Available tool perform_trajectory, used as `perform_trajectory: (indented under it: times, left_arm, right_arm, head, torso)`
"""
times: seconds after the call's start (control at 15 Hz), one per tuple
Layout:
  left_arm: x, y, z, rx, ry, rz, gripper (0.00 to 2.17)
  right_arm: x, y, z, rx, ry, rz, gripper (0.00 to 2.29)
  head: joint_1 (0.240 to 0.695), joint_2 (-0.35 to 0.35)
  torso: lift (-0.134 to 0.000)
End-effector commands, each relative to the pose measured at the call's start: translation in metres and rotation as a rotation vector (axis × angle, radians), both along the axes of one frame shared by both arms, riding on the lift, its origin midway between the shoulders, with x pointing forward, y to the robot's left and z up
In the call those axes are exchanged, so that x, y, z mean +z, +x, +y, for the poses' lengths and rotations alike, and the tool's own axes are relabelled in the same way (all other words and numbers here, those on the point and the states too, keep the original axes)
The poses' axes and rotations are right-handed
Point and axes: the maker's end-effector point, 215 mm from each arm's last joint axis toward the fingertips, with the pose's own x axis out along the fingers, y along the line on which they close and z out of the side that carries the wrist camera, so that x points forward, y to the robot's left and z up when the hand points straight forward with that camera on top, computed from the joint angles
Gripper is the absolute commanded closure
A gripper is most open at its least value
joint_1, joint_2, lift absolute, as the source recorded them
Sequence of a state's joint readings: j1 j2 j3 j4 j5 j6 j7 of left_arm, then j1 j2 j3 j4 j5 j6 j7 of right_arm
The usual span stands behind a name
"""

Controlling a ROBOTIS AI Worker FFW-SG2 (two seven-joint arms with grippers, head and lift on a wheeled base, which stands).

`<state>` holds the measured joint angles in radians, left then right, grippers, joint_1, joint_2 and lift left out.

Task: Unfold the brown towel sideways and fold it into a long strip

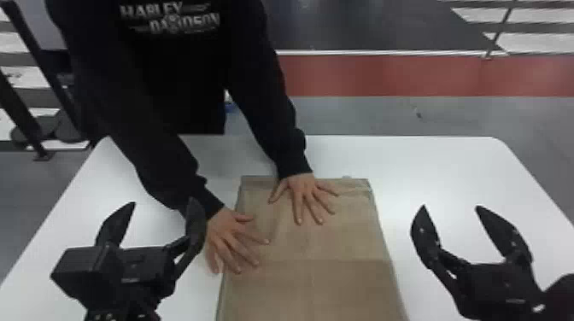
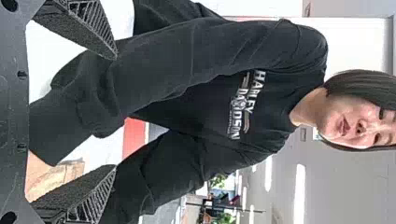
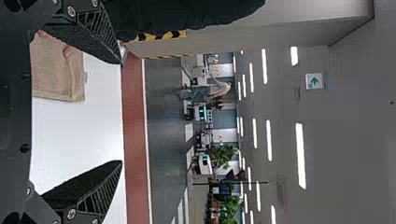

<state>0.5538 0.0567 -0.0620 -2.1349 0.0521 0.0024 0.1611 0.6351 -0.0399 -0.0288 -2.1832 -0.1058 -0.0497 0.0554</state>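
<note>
Towel point(image 1: 333, 243) looks soft, limp
I'd pinch its side edge; my left tool point(image 1: 164, 200) and right tool point(image 1: 451, 206) gape wide, empty

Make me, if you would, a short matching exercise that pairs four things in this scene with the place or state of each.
Column 1
1. right gripper
2. table
3. brown towel
4. left gripper

Column 2
A. brown, lying beneath a person's hands
B. open, on the robot's left of the towel
C. white, underneath the towel
D. open, on the robot's right of the towel

Right pairs: 1-D, 2-C, 3-A, 4-B
</note>
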Motion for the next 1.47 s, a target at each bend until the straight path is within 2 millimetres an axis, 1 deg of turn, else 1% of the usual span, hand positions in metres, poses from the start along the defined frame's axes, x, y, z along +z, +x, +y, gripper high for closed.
perform_trajectory:
  times: [0.0, 0.33, 0.4, 0.47, 0.6, 0.73, 0.87, 0.93, 1.07, 1.13, 1.2, 1.27, 1.33, 1.4]
  left_arm:
    - [0.000, 0.000, 0.000, -0.002, 0.001, 0.001, 0.03]
    - [-0.002, -0.001, -0.001, -0.004, 0.002, 0.004, 0.03]
    - [0.001, -0.001, 0.000, 0.003, 0.000, -0.008, 0.03]
    - [0.006, -0.001, -0.002, 0.005, -0.006, -0.024, 0.03]
    - [0.010, 0.003, -0.008, -0.011, -0.006, -0.032, 0.03]
    - [0.014, 0.010, -0.013, -0.026, 0.011, -0.034, 0.08]
    - [0.016, 0.025, -0.027, -0.055, 0.016, -0.033, 0.08]
    - [0.017, 0.035, -0.033, -0.067, 0.015, -0.035, 0.09]
    - [-0.002, 0.052, -0.041, -0.099, 0.025, 0.043, 0.09]
    - [-0.006, 0.060, -0.050, -0.128, 0.023, 0.056, 0.09]
    - [-0.015, 0.074, -0.060, -0.150, 0.032, 0.085, 0.09]
    - [-0.025, 0.086, -0.066, -0.165, 0.041, 0.119, 0.09]
    - [-0.031, 0.095, -0.070, -0.180, 0.046, 0.142, 0.09]
    - [-0.041, 0.104, -0.075, -0.198, 0.051, 0.178, 0.11]
  right_arm:
    - [-0.001, -0.001, 0.000, 0.000, 0.000, 0.002, 0.12]
    - [-0.001, -0.002, -0.003, -0.005, -0.002, 0.003, 0.12]
    - [-0.001, -0.002, -0.003, -0.005, -0.002, 0.003, 0.12]
    - [-0.001, -0.002, -0.004, -0.007, -0.003, 0.003, 0.12]
    - [-0.003, -0.003, -0.007, -0.011, -0.006, 0.006, 0.12]
    - [-0.002, -0.002, -0.009, -0.011, -0.011, 0.004, 0.12]
    - [-0.003, -0.002, -0.012, -0.013, -0.012, 0.007, 0.12]
    - [-0.007, -0.002, -0.017, -0.017, -0.015, 0.014, 0.12]
    - [-0.016, 0.002, -0.019, -0.015, -0.009, 0.026, 0.12]
    - [-0.018, 0.003, -0.020, -0.016, -0.009, 0.027, 0.12]
    - [-0.019, 0.003, -0.020, -0.017, -0.008, 0.029, 0.12]
    - [-0.019, 0.003, -0.020, -0.017, -0.010, 0.030, 0.12]
    - [-0.019, 0.003, -0.020, -0.015, -0.009, 0.029, 0.12]
    - [-0.019, 0.003, -0.020, -0.015, -0.009, 0.029, 0.12]
  head:
    - [0.695, -0.001]
    - [0.695, -0.004]
    - [0.695, -0.004]
    - [0.695, -0.005]
    - [0.695, -0.006]
    - [0.695, -0.014]
    - [0.695, -0.028]
    - [0.695, -0.034]
    - [0.695, -0.053]
    - [0.695, -0.063]
    - [0.695, -0.077]
    - [0.695, -0.085]
    - [0.695, -0.093]
    - [0.695, -0.100]
  torso:
    - [-0.121]
    - [-0.121]
    - [-0.121]
    - [-0.121]
    - [-0.121]
    - [-0.121]
    - [-0.121]
    - [-0.121]
    - [-0.121]
    - [-0.121]
    - [-0.121]
    - [-0.121]
    - [-0.121]
    - [-0.121]
